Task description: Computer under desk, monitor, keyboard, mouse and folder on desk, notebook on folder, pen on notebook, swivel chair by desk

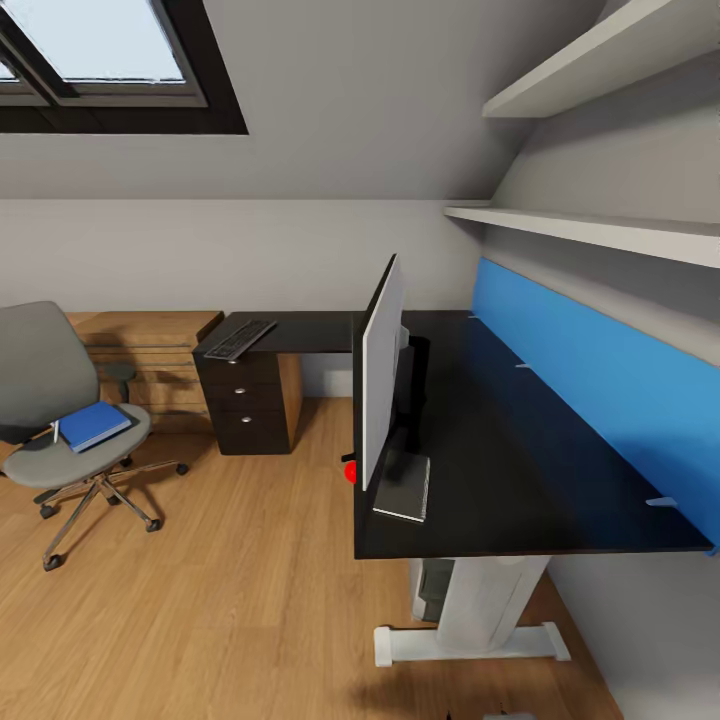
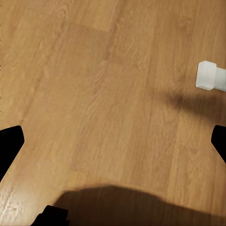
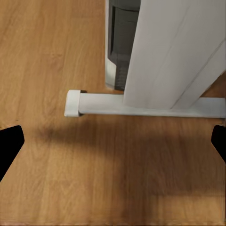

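The folder (image 1: 94, 424) lies on the seat of the swivel chair (image 1: 50, 400), well apart from the worktop (image 1: 520, 440) and off to the robot's left, so I'd judge the left arm the nearer one for it. A pale thin stick, likely the pen (image 1: 56, 432), lies just beside the folder. The monitor (image 1: 382, 375) stands near the worktop's front edge, the keyboard (image 1: 240, 338) at its far left end. The right wrist view catches the computer (image 3: 121, 42) behind the white leg (image 3: 174, 52); the left wrist view has bare floor (image 2: 103, 94). Both tools hang spread open, holding nothing.
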Motion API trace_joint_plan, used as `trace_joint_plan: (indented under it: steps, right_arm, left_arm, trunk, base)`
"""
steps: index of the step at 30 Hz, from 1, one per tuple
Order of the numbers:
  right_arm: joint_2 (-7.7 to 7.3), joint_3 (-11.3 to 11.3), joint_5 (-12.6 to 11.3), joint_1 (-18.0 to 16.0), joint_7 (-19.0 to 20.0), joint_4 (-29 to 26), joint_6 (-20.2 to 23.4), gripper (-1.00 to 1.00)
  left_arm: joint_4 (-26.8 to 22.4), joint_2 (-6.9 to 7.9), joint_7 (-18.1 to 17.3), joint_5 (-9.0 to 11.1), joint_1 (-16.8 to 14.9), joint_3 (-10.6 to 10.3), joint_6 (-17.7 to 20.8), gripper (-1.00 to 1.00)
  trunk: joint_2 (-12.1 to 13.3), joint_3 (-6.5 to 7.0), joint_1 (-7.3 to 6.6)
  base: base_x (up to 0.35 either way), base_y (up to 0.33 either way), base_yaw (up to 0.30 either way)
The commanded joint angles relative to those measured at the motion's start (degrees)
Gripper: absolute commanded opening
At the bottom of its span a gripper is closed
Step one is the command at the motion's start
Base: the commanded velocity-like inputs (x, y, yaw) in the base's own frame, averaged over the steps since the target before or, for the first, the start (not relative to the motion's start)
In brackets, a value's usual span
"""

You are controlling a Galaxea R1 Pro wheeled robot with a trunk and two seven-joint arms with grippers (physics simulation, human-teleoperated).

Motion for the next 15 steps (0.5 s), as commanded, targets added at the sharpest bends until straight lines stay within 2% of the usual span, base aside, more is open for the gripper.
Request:
trace_joint_plan:
  steps: [1,8,9,13,14,15]
  right_arm:
    - [0.01,0.1,0.6,0.0,-0.6,-0.2,1.1,1.0]
    - [-0.12,-0.2,0.3,0.0,-0.6,-6.7,11.4,1.0]
    - [-0.17,-0.5,0.3,0.0,-0.6,-9.9,15.0,1.0]
    - [-0.24,-1.6,-0.4,0.0,-0.7,-17.0,23.3,1.0]
    - [-0.33,-2.0,-1.0,0.0,-0.7,-20.8,28.0,1.0]
    - [-0.4,-2.2,-1.3,0.0,-0.7,-22.7,30.3,1.0]
  left_arm:
    - [0.0,0.01,0.3,0.1,0.0,-0.2,-0.2,1.0]
    - [0.0,0.03,0.3,0.1,0.0,-0.2,-0.2,1.0]
    - [0.0,0.03,0.3,0.1,0.0,-0.2,-0.3,1.0]
    - [0.0,0.04,0.3,0.1,0.0,-0.2,-0.3,1.0]
    - [0.0,0.04,0.3,0.1,0.0,-0.2,-0.3,1.0]
    - [0.0,0.04,0.3,0.1,0.0,-0.2,-0.3,1.0]
  trunk:
    - [0.0,-0.05,0.0]
    - [0.0,-0.05,0.0]
    - [0.0,-0.05,0.0]
    - [0.0,-0.05,0.0]
    - [0.0,-0.05,0.0]
    - [0.0,-0.05,0.0]
  base:
    - [0.0,-0.006,0.0]
    - [0.0,-0.003,0.0]
    - [0.0,0.0,0.0]
    - [0.0,0.0,0.0]
    - [0.0,0.0,0.0]
    - [0.0,0.0,0.0]
